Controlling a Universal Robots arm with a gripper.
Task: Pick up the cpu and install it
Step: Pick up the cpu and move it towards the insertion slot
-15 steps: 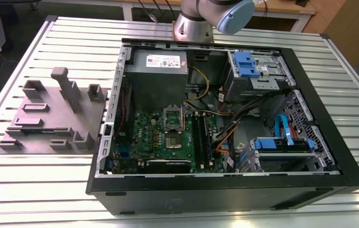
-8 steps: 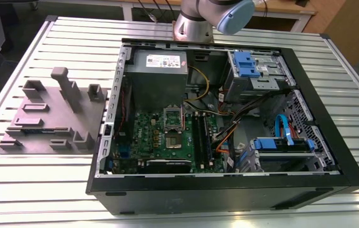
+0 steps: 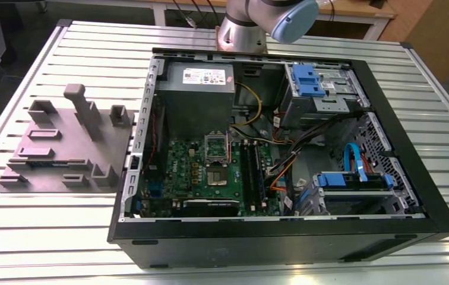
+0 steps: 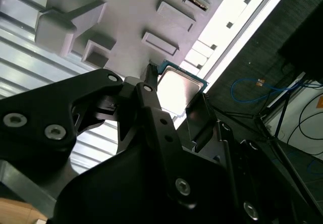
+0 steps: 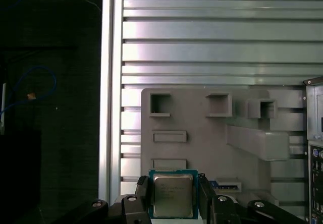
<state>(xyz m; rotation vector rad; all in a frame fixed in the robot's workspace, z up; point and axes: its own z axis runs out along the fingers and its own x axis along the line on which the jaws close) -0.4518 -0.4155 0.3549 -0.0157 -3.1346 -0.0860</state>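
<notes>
The cpu [image 5: 173, 193], a small square chip with a silver-grey metal top and a green rim, sits between the two black fingers [image 5: 143, 191] of my gripper [image 5: 173, 196], which is shut on its opposite edges. The second wrist view shows the same grip, with the cpu [image 4: 179, 87] in the gripper [image 4: 175, 102]. The chip hangs well above the grey holder plate [image 5: 202, 143] on the slatted table. In the exterior view, the green motherboard [image 3: 208, 178] lies inside the open computer case with its cpu socket [image 3: 217, 161] open and bare.
The grey holder plate [image 3: 58, 154] with raised blocks stands at the exterior view's left, beside the black case [image 3: 288, 237]. Inside the case are a grey power supply box [image 3: 196, 89], blue drive bays [image 3: 319, 83] and cable bundles [image 3: 288, 160]. The arm's base [image 3: 244, 32] rises behind the case.
</notes>
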